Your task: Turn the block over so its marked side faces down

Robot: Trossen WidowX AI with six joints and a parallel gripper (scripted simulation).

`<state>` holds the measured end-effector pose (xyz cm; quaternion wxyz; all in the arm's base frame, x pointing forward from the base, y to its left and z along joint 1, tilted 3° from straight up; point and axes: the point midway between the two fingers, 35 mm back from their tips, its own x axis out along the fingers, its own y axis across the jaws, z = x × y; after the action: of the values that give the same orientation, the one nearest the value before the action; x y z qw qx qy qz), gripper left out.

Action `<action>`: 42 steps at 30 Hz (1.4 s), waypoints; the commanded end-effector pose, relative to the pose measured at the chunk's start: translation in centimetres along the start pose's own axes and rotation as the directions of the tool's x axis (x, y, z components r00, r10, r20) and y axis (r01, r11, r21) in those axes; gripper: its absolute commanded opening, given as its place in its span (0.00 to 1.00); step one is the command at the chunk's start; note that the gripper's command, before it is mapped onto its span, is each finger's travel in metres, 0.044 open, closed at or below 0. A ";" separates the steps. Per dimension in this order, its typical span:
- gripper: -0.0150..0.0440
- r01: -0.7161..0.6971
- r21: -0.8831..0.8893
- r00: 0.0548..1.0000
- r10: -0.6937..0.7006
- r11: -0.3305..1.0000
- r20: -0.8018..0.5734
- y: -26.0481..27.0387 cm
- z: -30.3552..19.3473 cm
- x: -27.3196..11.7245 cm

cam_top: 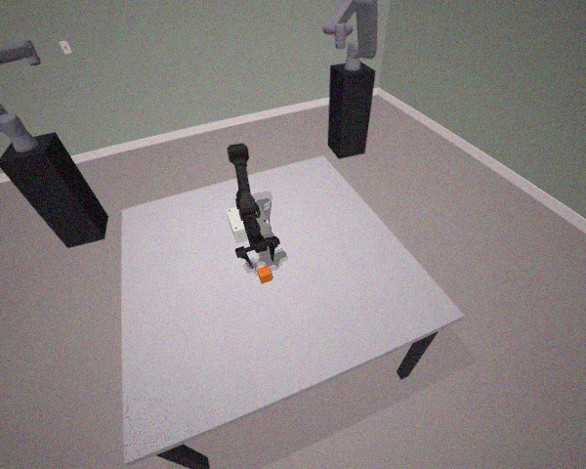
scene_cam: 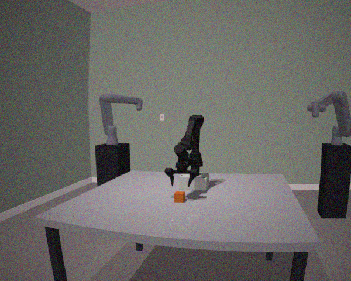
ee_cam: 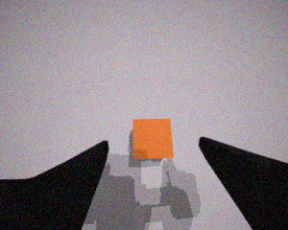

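Note:
The orange block [cam_top: 265, 275] [scene_cam: 179, 196] [ee_cam: 153, 136] rests flat on the pale table [cam_top: 207, 327] [scene_cam: 245, 211] [ee_cam: 62, 72]. Its top is plain orange, and no mark can be made out on any side that shows. My gripper [cam_top: 262, 264] [scene_cam: 181, 185] [ee_cam: 155, 143] is open and empty. It points down and hangs above the table, slightly to the arm-base side of the block. In the wrist view the block lies between the two fingers' lines, with space on both sides, and neither fingertip touches it. The block's underside is hidden.
The white base [cam_top: 235, 222] [scene_cam: 201, 182] of my arm stands behind the gripper. Two grey arms on black pedestals [cam_top: 56, 191] [cam_top: 350, 110] [scene_cam: 112, 163] [scene_cam: 334, 181] stand off the table's far side. My arm's shadow falls beside the block.

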<state>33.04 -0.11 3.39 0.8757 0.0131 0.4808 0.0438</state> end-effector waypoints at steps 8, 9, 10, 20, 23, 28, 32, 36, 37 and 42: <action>1.00 0.008 -0.007 0.988 -0.009 1.000 -0.152 -0.1 1.3 -1.5; 1.00 0.008 -0.007 0.982 -0.009 1.000 -0.186 -0.1 1.7 -1.4; 1.00 0.008 -0.006 0.975 -0.009 1.000 -0.220 -0.1 2.0 -1.4; 1.00 0.008 -0.010 0.856 -0.012 1.000 -0.517 -0.1 4.2 -1.9; 1.00 0.008 -0.010 0.853 -0.012 1.000 -0.522 -0.1 4.2 -1.9; 1.00 0.008 -0.010 0.853 -0.012 1.000 -0.522 -0.1 4.1 -1.6; 1.00 0.008 -0.010 0.853 -0.012 1.000 -0.522 -0.1 2.3 1.1; 1.00 0.008 -0.010 0.853 -0.012 1.000 -0.522 -0.1 2.3 1.1; 1.00 0.008 -0.010 0.853 -0.012 1.000 -0.522 -0.1 2.2 1.3; 1.00 0.008 -0.010 0.853 -0.012 1.000 -0.522 -0.1 1.6 2.4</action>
<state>35.80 0.03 3.10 0.7162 -0.0032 0.6964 0.0451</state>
